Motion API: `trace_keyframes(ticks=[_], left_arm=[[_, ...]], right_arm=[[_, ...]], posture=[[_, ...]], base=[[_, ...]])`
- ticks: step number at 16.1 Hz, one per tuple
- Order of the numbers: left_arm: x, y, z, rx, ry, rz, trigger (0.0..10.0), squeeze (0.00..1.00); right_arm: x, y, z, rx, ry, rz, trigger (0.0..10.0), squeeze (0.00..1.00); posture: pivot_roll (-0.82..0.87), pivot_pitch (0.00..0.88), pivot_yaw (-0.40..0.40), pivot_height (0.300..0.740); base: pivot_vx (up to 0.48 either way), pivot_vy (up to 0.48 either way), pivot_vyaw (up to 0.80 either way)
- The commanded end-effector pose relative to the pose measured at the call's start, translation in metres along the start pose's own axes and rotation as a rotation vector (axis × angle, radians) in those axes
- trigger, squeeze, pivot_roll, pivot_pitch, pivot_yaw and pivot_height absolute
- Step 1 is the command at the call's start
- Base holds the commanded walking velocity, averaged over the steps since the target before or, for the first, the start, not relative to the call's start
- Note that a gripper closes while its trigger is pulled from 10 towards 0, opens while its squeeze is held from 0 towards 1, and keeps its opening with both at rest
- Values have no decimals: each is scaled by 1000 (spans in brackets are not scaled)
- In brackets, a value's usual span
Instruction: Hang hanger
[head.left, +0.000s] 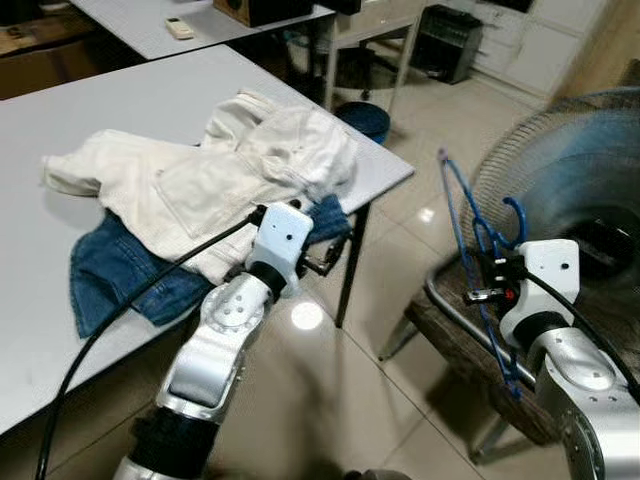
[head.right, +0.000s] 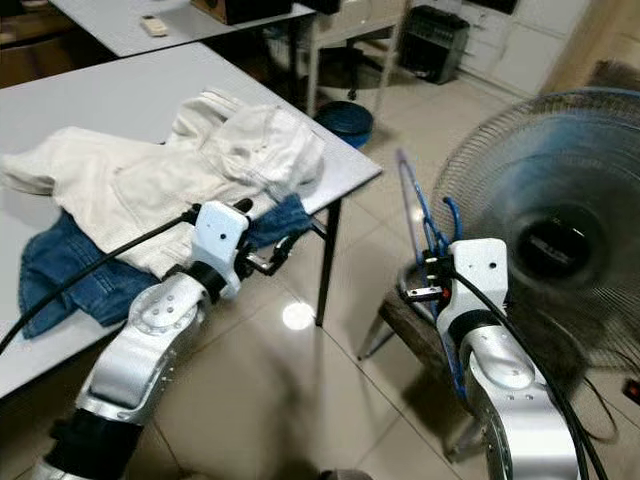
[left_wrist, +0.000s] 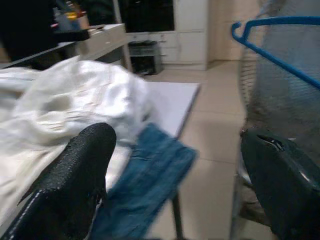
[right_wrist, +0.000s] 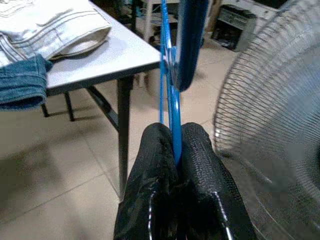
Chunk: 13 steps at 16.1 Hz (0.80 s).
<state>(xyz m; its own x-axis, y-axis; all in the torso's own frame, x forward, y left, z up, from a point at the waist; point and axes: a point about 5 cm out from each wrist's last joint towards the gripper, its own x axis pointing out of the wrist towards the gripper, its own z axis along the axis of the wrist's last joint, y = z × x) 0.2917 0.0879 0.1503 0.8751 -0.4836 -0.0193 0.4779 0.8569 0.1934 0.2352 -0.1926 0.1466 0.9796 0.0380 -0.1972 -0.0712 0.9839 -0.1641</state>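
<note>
Right gripper has its two black fingers pressed together on the thin blue hanger, pinching the wire between them. In the head views that hanger stands upright off the table's right-hand corner, over a dark metal-framed chair on the tiled floor, with its hook curling toward the big fan. The lower run of the hanger disappears behind the right wrist housing, so its full outline can't be traced. In the right wrist view the upper part goes soft and dark right at the lens and is cut off by the frame.

Left gripper sits at the near-right edge of the white tabletop, fingers spread wide with nothing between them. One finger shows close against the white garment heaped near the right corner; whether it touches the cloth is hard to say. From the head the fingertips are mostly hidden behind the white wrist block. Blue denim lies under the white garment, spilling toward the near edge, and a fold of it hangs off beside the table leg.

Farther back, a blue basin sits on the floor past the table corner, partly cut by the tabletop edge. A second table carries a small pale object, too small to identify
</note>
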Motion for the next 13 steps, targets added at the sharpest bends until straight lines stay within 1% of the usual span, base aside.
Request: trace_keyframes(ticks=[1,2,3,4,5,9,10,11,12,13], left_arm=[[0,-1,3,-1,-6,-4,10000,0],[0,-1,3,0,-6,-5,10000,0],[-1,-3,2,3,-3,-9,10000,0],[-1,-3,2,5,-1,-10,10000,0],[-2,-3,2,5,2,-11,10000,0],[-3,-7,1,8,4,-27,10000,0],[-4,-6,2,-31,-10,-37,10000,0],[-5,-7,4,-50,-24,-56,10000,1000],[-5,-7,4,-59,-22,-76,10000,1000],[-5,-9,2,-38,-2,-102,10000,1000]], right_arm=[[-1,-2,1,-27,-4,0,10000,0],[-1,-1,0,-41,0,4,10000,0],[-1,0,0,-59,3,8,10000,0],[-1,0,0,-32,1,3,10000,0],[-2,-1,0,-3,-1,-3,10000,0],[-1,-1,0,-23,1,5,10000,0],[-1,-1,0,-24,1,3,10000,0],[-1,-2,0,-23,1,1,10000,0],[-1,-2,-1,-23,4,-1,10000,0],[-1,-3,-2,-25,8,-7,10000,0]], posture=[[-93,58,-51,740],[-92,57,-52,740],[-91,62,-55,740],[-91,62,-55,740],[-89,65,-62,740],[-89,65,-62,740],[-89,65,-62,740],[-89,67,-65,740],[-89,65,-63,740],[-90,65,-62,740]], base=[[300,0,0],[300,0,0],[292,0,800],[244,0,0],[0,0,0],[0,0,0],[0,0,0],[0,0,0],[0,0,0],[0,0,0]])
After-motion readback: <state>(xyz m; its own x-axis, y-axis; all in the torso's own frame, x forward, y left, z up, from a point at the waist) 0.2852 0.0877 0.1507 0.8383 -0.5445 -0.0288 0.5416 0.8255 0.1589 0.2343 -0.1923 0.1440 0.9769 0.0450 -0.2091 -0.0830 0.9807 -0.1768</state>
